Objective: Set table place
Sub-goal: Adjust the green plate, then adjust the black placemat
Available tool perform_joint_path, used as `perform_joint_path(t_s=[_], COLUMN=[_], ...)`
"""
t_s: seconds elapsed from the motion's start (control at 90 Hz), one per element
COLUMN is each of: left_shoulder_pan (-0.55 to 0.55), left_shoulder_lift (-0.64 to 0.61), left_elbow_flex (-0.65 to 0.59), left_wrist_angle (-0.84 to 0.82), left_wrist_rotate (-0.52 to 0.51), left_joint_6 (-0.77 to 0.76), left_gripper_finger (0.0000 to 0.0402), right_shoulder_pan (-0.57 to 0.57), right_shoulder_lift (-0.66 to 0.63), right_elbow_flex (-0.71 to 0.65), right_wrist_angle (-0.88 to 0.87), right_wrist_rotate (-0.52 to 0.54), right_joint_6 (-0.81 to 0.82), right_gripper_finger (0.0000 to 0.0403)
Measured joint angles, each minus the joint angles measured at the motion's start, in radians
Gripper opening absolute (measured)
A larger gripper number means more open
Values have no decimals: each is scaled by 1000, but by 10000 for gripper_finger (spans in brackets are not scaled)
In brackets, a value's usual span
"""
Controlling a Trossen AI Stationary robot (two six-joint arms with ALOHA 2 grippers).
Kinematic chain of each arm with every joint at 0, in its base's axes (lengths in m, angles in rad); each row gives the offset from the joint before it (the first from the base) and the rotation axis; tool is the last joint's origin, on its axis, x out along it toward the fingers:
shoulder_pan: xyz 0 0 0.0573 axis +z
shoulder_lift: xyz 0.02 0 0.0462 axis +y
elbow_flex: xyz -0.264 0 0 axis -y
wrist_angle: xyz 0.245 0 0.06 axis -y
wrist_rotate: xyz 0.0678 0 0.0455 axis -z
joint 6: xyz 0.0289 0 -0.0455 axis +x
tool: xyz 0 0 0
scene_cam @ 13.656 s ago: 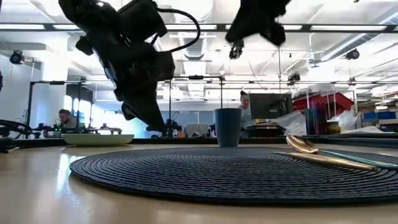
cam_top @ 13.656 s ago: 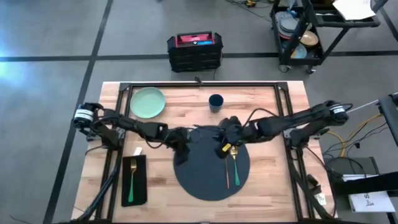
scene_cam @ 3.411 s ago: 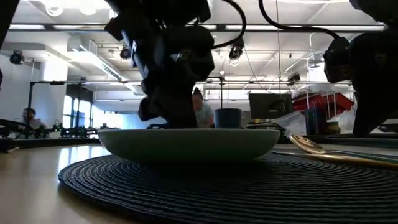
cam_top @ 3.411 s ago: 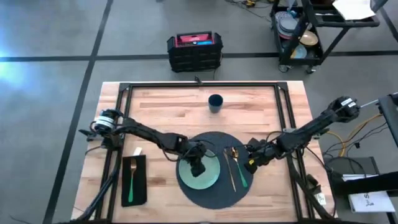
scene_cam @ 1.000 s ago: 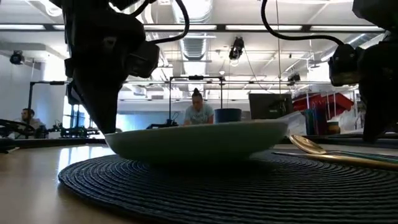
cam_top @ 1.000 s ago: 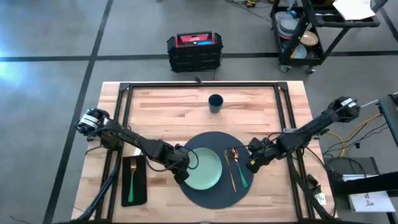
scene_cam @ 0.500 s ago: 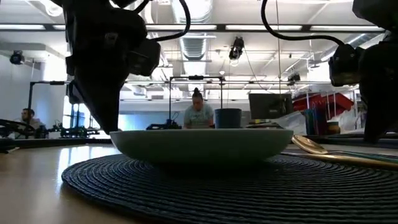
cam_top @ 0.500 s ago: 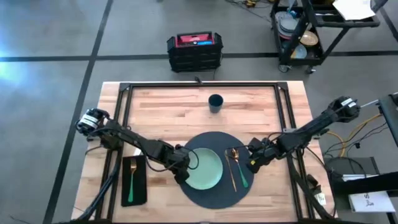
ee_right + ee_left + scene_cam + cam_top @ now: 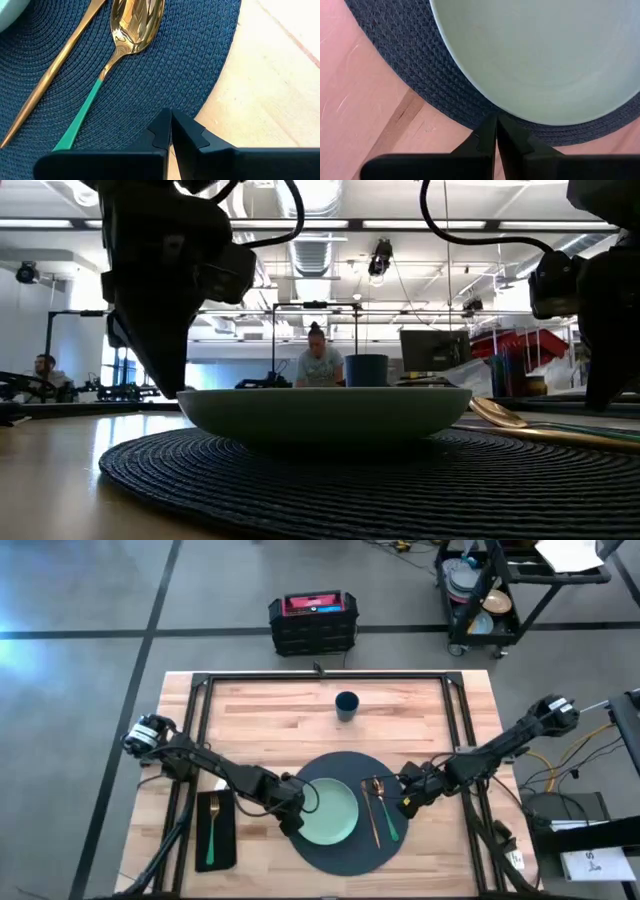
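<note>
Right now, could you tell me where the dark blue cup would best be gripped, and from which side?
Probably by the rim, from above: the dark blue cup stands upright, mouth open upward, alone on the table, so one finger can go inside, one outside.

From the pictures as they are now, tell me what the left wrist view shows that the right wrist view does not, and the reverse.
Only the left wrist view shows more than a small edge of the pale green plate, with the left gripper shut just off its rim. Only the right wrist view shows the gold spoon with its green handle, another gold piece beside it, and the right gripper, also shut. Both show the dark placemat and the wood table.
</note>
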Motion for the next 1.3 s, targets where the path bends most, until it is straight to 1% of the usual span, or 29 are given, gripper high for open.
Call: perform_joint_path(t_s=[0.167, 0.367, 0.578, 0.756, 0.978, 1.1, 1.189, 1.3], left_shoulder_pan=[0, 4, 4, 6, 9, 10, 11, 10], left_shoulder_lift=[1, 2, -5, -46, -89, -81, -70, -64], left_elbow_flex=[-9, -34, -39, -39, -42, -85, -128, -177], left_wrist_angle=[44, 182, 177, 165, 121, 96, 120, 171], left_wrist_rotate=[10, -1, -5, -24, -74, -69, -44, -39], left_joint_6=[0, 2, -3, 3, 85, 144, 169, 192], left_gripper_finger=[0, 0, 0, 0, 0, 0, 0, 0], right_shoulder_pan=[0, 0, 0, 0, 0, 0, 0, 0], right_shoulder_lift=[0, 0, 0, 0, 0, 0, 2, 2], right_elbow_flex=[0, 0, 0, 0, 0, 0, 0, 0], right_wrist_angle=[0, 0, 0, 2, 71, 110, 104, 105], right_wrist_rotate=[0, 0, 0, -19, -25, 19, 50, 53], right_joint_6=[0, -7, -5, 28, 97, 137, 177, 208], right_gripper_finger=[0, 0, 0, 0, 0, 0, 0, 0])
